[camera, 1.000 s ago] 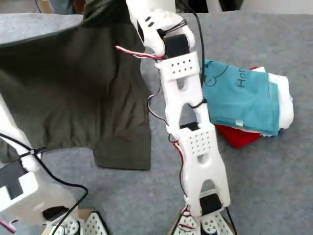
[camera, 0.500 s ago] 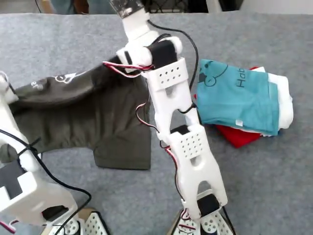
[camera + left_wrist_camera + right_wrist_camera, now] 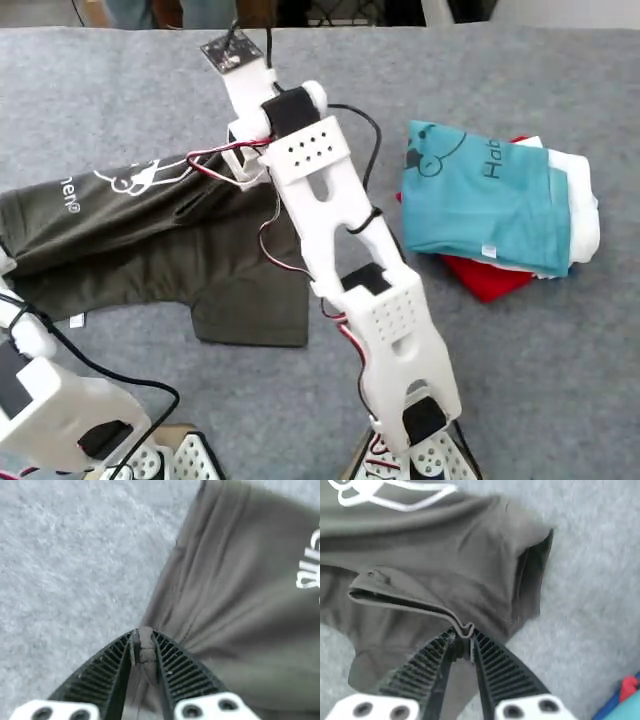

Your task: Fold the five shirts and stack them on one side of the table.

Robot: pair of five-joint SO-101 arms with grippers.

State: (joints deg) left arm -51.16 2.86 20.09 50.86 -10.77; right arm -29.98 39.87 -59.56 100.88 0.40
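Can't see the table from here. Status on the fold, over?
Left tool shut on dark shirt edge. Right tool shut on same shirt. Folded pile lies apart, not in the way.

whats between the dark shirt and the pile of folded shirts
In the high view, the right arm lies across that gap above bare grey table; nothing else sits between the dark shirt and the pile.

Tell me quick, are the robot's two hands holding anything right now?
Left gripper: shut, pinching an edge of the dark shirt.
Right gripper: shut, pinching a fold of the same dark shirt.
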